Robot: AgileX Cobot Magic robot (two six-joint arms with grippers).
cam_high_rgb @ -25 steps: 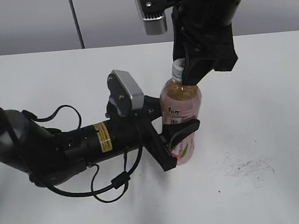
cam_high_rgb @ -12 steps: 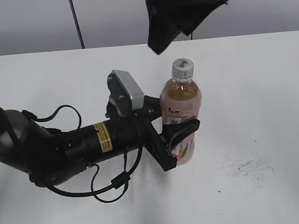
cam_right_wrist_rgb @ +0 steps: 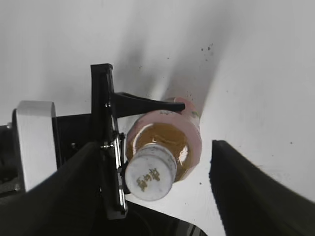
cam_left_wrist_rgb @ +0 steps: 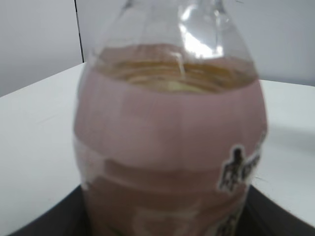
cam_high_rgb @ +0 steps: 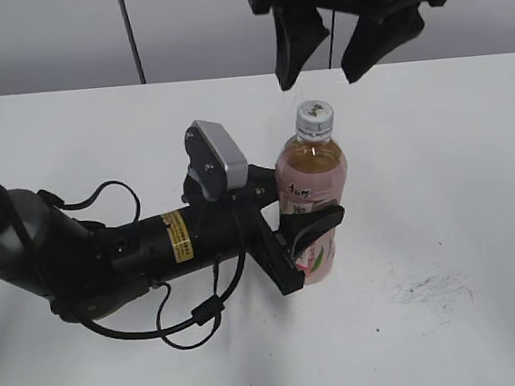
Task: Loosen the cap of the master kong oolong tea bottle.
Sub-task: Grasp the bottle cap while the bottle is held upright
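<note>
The master kong oolong tea bottle (cam_high_rgb: 313, 201) stands upright on the white table, amber tea inside, pink label. My left gripper (cam_high_rgb: 309, 238) is shut on its lower body from the left. The bottle fills the left wrist view (cam_left_wrist_rgb: 170, 142). The white-grey cap (cam_high_rgb: 314, 116) sits on the bottle's neck; the right wrist view shows it from above (cam_right_wrist_rgb: 150, 172) with a faint mark. My right gripper (cam_high_rgb: 329, 63) hangs open above the cap, its fingers apart on either side and not touching it. In the right wrist view the open jaws (cam_right_wrist_rgb: 152, 189) frame the cap and bottle (cam_right_wrist_rgb: 165, 135).
The left arm (cam_high_rgb: 135, 250) with cables lies across the table's left half. A dark scuff mark (cam_high_rgb: 426, 288) is on the table at the right front. A grey wall and a black cable (cam_high_rgb: 130, 36) stand behind.
My right gripper was shut round the cap two seconds ago. It let go, rose above the bottle and now hangs open over the cap. The left gripper and bottle have not moved.
</note>
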